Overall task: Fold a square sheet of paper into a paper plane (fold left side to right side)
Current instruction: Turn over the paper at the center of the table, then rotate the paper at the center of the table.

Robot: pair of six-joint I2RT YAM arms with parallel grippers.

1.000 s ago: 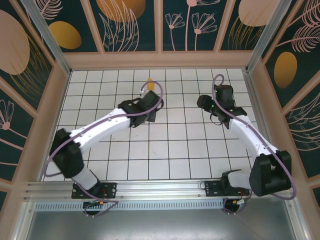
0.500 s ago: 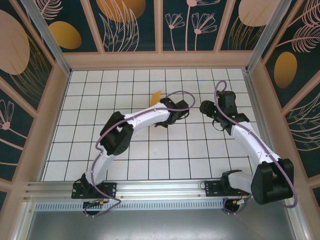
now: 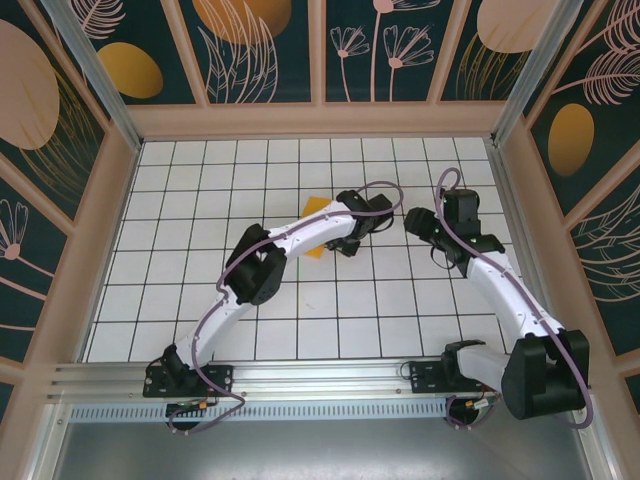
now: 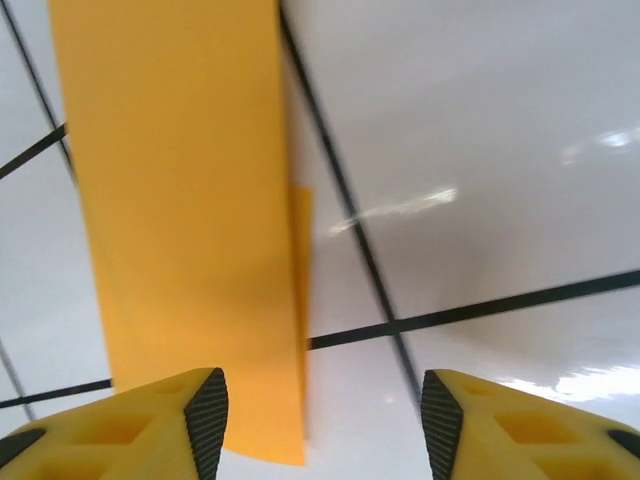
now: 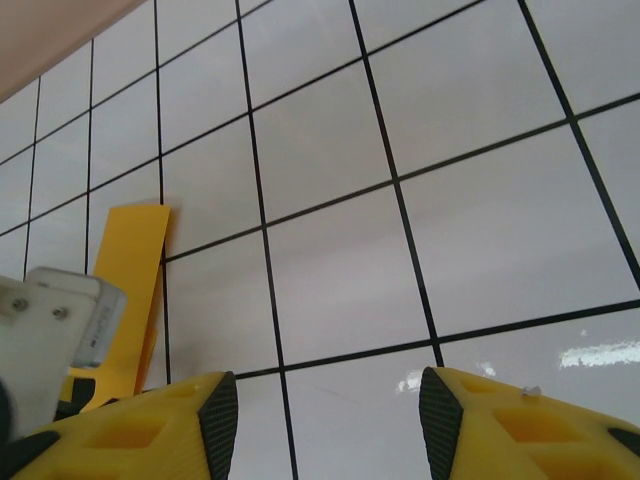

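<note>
The left gripper (image 4: 318,415) is hanging open just above the folded paper (image 4: 185,220), which is lying flat ahead of its left finger. The right gripper (image 5: 322,420) is gaping empty, with that paper off to its left. Pressing squarely along the crease would probably sharpen the fold best.

The desk (image 3: 200,300) under me is white, ruled by thin black lines into square tiles, and glossy enough to catch glints of light in both wrist views. A pale wooden ledge (image 3: 310,120) borders the desk's far edge. Above it stand dark teal wall panels (image 3: 350,50) with line-drawn flowers and leaves, and an orange oval (image 3: 130,68) sits past the desk's far left corner. Along the desk's near edge runs an aluminium rail (image 3: 320,378), with a perforated metal strip (image 3: 320,410) just outside it.
</note>
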